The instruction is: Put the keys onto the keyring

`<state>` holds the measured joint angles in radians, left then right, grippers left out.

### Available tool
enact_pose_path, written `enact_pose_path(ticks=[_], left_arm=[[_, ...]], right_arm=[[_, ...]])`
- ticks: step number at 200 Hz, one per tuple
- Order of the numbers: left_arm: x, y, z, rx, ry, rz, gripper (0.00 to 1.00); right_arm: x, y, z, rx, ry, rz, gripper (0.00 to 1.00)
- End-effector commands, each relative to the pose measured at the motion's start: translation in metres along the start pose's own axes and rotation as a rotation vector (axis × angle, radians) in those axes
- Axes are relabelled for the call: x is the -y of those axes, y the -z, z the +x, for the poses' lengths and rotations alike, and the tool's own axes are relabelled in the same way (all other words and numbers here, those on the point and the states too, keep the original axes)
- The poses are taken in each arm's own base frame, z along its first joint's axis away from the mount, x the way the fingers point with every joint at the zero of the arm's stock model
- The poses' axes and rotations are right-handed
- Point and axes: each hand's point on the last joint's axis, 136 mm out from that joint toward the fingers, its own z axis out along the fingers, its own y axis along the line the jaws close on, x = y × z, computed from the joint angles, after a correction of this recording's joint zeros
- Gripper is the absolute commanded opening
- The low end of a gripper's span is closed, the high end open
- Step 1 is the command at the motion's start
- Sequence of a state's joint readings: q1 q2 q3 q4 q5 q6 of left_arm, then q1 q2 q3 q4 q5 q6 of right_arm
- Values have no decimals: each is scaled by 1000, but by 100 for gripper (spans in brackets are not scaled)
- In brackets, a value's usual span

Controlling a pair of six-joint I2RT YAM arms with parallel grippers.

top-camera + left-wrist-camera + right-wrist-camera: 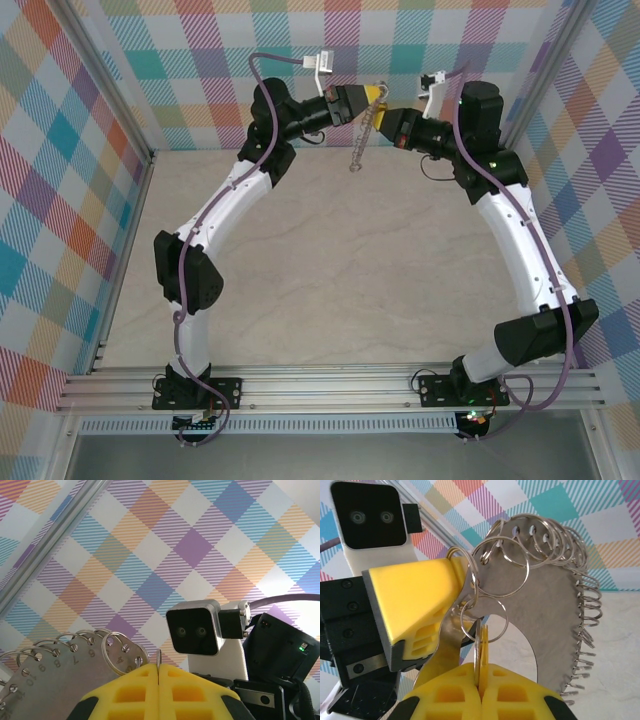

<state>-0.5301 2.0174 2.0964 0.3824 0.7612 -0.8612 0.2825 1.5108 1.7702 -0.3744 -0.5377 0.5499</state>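
The table [300, 260] is a pale beige, marble-patterned slab framed by aluminium rails, and walls [60, 150] of pastel checked panels in orange, teal, purple and white close it in on three sides. Both white arms arch up and meet in the air above the table's far edge, near its middle. There the left gripper [376, 94], with blocky yellow fingers, is pressed tight on the keyring [361, 140], a large flat grey metal ring whose rim is lined with many small wire loops. In the top view it hangs down edge-on from the grip like a chain. In the left wrist view a thin metal edge stands up between the closed yellow pads [130, 690], and numbers are stamped beside the loops. The right gripper [480, 677] is clamped on the key [480, 647], a tiny silvery piece seen edge-on, held upright at one small loop by the keyring's inner opening. Whether it is threaded through cannot be told.
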Motion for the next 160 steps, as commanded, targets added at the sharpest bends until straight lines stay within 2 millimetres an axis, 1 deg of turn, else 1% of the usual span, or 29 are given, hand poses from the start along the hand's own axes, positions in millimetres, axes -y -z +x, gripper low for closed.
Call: enact_pose_path(ticks=[1,30,43,95,160], left_arm=[[49,7,-21,68,-66,82,0],[43,7,-20,72,-60,71,0],[40,6,-19,69,-63,60,0],[40,7,-15,32,-103,38,0],[40,11,-8,-22,-158,9,0]], right_arm=[[-24,-3,-9,9,20,-100,0],[-27,-4,-2,-43,29,-118,0],[-26,-2,0,-57,42,-102,0],[-23,6,5,-121,83,-50,0],[-10,19,-4,-149,93,10,0]])
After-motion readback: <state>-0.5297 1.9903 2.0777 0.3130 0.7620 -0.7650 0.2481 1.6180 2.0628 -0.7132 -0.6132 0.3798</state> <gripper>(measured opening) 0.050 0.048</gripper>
